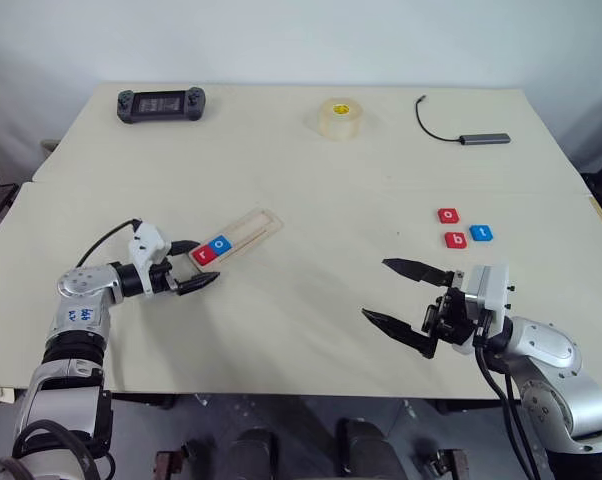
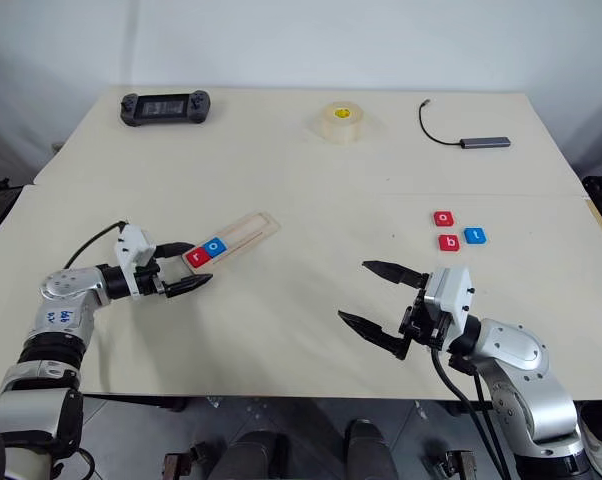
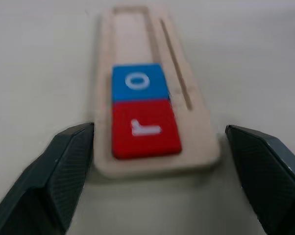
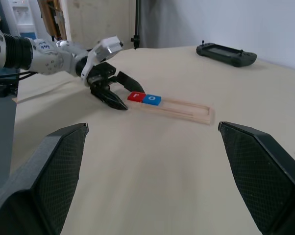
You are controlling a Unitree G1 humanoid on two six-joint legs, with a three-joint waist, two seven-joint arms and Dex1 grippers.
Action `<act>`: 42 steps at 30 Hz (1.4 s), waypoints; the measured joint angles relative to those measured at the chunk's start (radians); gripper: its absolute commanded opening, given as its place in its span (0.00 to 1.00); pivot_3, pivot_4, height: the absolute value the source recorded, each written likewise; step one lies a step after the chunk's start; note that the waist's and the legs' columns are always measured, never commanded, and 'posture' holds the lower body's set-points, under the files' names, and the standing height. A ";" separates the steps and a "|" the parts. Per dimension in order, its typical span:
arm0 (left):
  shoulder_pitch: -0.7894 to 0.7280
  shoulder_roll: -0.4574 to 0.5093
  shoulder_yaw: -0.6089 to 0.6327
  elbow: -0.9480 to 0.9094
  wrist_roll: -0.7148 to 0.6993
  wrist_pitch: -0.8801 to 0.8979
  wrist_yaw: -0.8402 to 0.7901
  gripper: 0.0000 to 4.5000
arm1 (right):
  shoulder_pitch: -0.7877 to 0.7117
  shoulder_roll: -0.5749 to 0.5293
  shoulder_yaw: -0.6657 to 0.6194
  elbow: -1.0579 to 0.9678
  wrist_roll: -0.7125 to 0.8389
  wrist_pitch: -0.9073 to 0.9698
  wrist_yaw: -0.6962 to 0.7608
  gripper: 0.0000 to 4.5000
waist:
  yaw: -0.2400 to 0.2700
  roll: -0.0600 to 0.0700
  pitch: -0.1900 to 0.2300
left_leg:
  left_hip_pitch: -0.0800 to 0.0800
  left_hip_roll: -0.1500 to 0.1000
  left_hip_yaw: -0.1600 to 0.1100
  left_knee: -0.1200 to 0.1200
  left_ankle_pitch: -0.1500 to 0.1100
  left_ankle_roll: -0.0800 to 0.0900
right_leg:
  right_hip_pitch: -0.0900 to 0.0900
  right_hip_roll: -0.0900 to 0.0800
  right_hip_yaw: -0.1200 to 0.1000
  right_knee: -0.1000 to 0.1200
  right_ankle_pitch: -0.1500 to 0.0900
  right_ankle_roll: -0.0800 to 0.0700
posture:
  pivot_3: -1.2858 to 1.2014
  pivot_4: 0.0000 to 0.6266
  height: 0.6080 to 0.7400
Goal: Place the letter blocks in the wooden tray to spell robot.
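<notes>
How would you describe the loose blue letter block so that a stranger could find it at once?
Start at the big pale table and look to its right half, where three small square tiles lie close together. The blue tile with a white t is the rightmost of them. Its neighbours, the red o tile and the red b tile, are both red.

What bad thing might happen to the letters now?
The left gripper straddles the end of the tray with open fingers; a nudge might slide the tray and shake the r and o loose. The red o, red b and blue t sit close together, so the open right gripper may bump one while grabbing another.
</notes>
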 measured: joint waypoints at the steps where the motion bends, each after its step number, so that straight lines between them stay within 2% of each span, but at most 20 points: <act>1: -0.004 0.001 0.000 0.011 0.004 -0.004 -0.001 1.00 | 0.000 0.003 0.002 0.000 0.000 0.001 -0.005 0.99 | 0.000 0.000 0.000 | 0.000 0.000 0.000 0.000 0.000 0.000 | 0.000 0.000 0.000 0.000 0.000 0.000 | 0.52 0.24 1.00; 6: -0.013 0.002 0.000 0.025 0.015 -0.005 0.001 0.76 | 0.000 0.005 0.010 0.000 0.000 0.002 -0.020 1.00 | 0.000 0.000 0.000 | 0.000 0.000 0.000 0.001 0.000 0.000 | 0.000 -0.001 -0.001 0.001 0.000 0.000 | 0.52 0.24 1.00; 13: -0.025 -0.005 0.003 0.056 0.017 -0.028 -0.002 0.76 | 0.004 0.005 0.013 0.000 0.000 0.002 -0.030 1.00 | 0.000 0.000 0.000 | 0.001 0.000 0.000 0.002 0.001 0.000 | 0.000 -0.001 -0.001 0.001 0.000 0.000 | 0.52 0.24 1.00; 16: -0.004 -0.045 0.002 0.006 -0.005 -0.035 -0.047 0.76 | 0.043 -0.016 -0.001 -0.007 0.000 0.002 -0.027 1.00 | 0.008 0.000 0.000 | 0.000 -0.001 -0.001 0.002 0.001 0.001 | 0.000 -0.003 -0.002 0.003 0.000 0.000 | 0.52 0.24 1.00; 19: 0.016 -0.077 -0.029 -0.082 -0.009 -0.043 -0.105 0.76 | 0.088 -0.046 -0.045 -0.016 0.001 0.002 -0.020 1.00 | 0.018 0.000 0.000 | -0.002 -0.002 -0.001 0.003 0.000 0.002 | 0.000 -0.003 -0.002 0.001 0.000 0.000 | 0.52 0.24 1.00; 22: 0.024 -0.130 -0.097 -0.231 -0.008 -0.027 -0.150 0.76 | 0.197 -0.077 -0.139 -0.035 0.009 0.001 -0.009 1.00 | 0.032 0.000 0.000 | -0.003 -0.002 -0.004 0.002 0.000 0.002 | 0.001 -0.004 -0.004 0.000 0.000 0.000 | 0.52 0.24 1.00; 28: -0.029 -0.226 -0.225 -0.306 0.038 0.005 -0.168 0.76 | 0.367 -0.088 -0.265 -0.050 0.013 -0.003 0.011 1.00 | 0.026 0.000 0.000 | -0.003 -0.002 -0.001 0.004 0.000 0.002 | 0.001 -0.001 -0.003 0.000 0.001 0.001 | 0.52 0.24 1.00; 33: -0.149 -0.321 -0.316 -0.226 0.106 -0.004 -0.167 0.76 | 0.511 -0.082 -0.379 -0.098 0.033 -0.004 0.022 1.00 | 0.024 -0.001 0.000 | -0.003 -0.001 0.001 0.007 -0.001 0.003 | 0.001 0.000 -0.001 0.000 0.001 0.001 | 0.52 0.24 1.00; 40: -0.208 -0.368 -0.351 -0.060 0.172 -0.052 -0.125 0.76 | 0.560 -0.051 -0.428 -0.123 0.035 -0.005 0.006 1.00 | 0.025 -0.002 0.001 | -0.001 -0.001 0.001 0.010 -0.001 0.004 | 0.002 0.001 -0.001 0.001 0.001 0.001 | 0.52 0.24 1.00; 42: -0.216 -0.369 -0.348 -0.043 0.172 -0.044 -0.117 0.92 | 0.570 -0.043 -0.428 -0.130 0.035 -0.005 0.003 1.00 | 0.026 -0.002 0.001 | -0.001 -0.001 0.001 0.011 -0.001 0.004 | 0.002 0.001 0.000 0.001 0.001 0.001 | 0.52 0.24 1.00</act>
